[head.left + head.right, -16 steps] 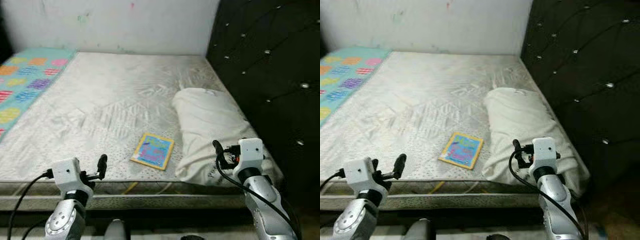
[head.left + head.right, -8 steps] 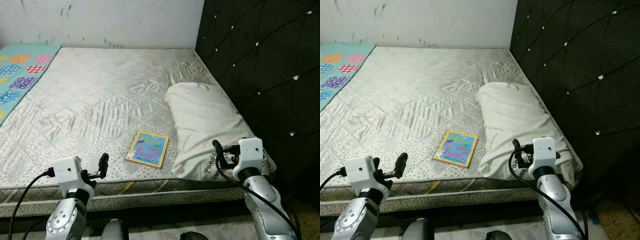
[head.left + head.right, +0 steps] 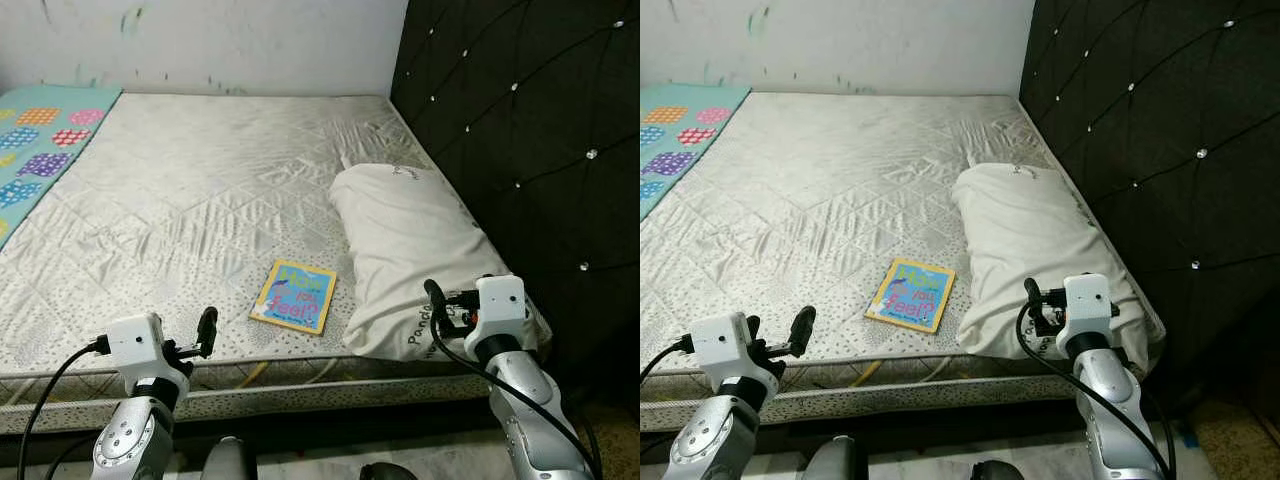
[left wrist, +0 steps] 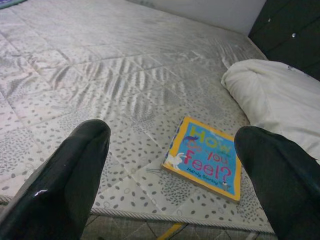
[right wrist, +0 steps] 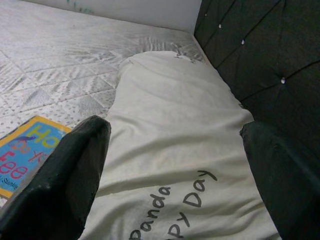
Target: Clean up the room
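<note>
Two claws raised level before the mattress [image 3: 200,200], left claw [image 4: 170,185] spread toward book [image 4: 205,157], right claw [image 5: 175,175] spread over pillow [image 5: 175,130]

Left arm: silver, raised from 7 o'clock of head view, white wrist block on top, black cable looping off toward 9 o'clock. Left pincer [image 3: 207,331] points toward 1 o'clock, fingers [image 4: 75,170] spread wide, nothing between.

Right arm: silver, rises from 5 o'clock, cable curling below wrist. Right pincer [image 3: 436,306] aims toward 11 o'clock, fingers [image 5: 70,175] wide apart, empty.
</note>
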Robot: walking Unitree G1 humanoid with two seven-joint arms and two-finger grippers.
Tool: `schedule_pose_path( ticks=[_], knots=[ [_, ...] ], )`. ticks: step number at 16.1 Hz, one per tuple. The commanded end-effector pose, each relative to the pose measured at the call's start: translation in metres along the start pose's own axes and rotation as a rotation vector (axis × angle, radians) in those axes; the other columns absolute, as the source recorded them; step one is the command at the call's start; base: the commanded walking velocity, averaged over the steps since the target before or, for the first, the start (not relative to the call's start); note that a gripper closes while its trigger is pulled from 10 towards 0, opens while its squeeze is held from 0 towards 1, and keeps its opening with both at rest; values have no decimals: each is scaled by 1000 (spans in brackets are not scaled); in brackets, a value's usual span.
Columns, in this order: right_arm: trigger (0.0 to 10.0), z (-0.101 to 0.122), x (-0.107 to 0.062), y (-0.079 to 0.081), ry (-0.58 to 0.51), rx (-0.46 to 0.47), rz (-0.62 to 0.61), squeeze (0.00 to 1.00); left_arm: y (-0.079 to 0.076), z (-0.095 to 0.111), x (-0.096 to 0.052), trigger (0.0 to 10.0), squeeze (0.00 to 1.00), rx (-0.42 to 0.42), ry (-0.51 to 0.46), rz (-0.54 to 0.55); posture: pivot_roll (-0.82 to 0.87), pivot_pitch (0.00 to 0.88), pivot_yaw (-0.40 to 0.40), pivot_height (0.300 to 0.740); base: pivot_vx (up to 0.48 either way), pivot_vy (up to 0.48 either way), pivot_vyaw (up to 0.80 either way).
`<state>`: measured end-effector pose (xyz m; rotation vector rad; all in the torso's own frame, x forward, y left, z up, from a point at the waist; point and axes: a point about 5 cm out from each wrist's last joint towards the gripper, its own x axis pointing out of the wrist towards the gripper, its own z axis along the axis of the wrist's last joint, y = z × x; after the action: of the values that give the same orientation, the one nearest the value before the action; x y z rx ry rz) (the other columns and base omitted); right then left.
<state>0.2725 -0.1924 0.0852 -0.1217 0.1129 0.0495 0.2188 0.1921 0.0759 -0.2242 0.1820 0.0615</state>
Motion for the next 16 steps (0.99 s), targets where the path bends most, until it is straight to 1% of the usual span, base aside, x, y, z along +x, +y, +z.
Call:
schedule_pose_path(
  ticks=[1,7,9,13,16],
  knots=[
    [10000,4,2,2,-16,-6,13,0,-1,1,2,10000,0,9,-3,6,-70,0,-46,633,0,0,0],
    [10000,4,2,2,-16,3,12,0,-1,3,1,10000,0,7,-13,8,-69,0,-47,628,0,0,0],
    [10000,4,2,1,-17,1,13,0,-1,5,1,10000,0,-2,-32,-11,-69,0,-48,628,0,0,0],
    [10000,4,4,1,-21,-3,17,0,-2,6,1,10000,0,-7,-40,-21,-70,0,-49,628,0,0,0],
    [10000,4,4,1,-23,-5,20,0,-2,7,1,10000,0,-5,-43,-23,-71,0,-48,628,247,0,0]
  ],
)
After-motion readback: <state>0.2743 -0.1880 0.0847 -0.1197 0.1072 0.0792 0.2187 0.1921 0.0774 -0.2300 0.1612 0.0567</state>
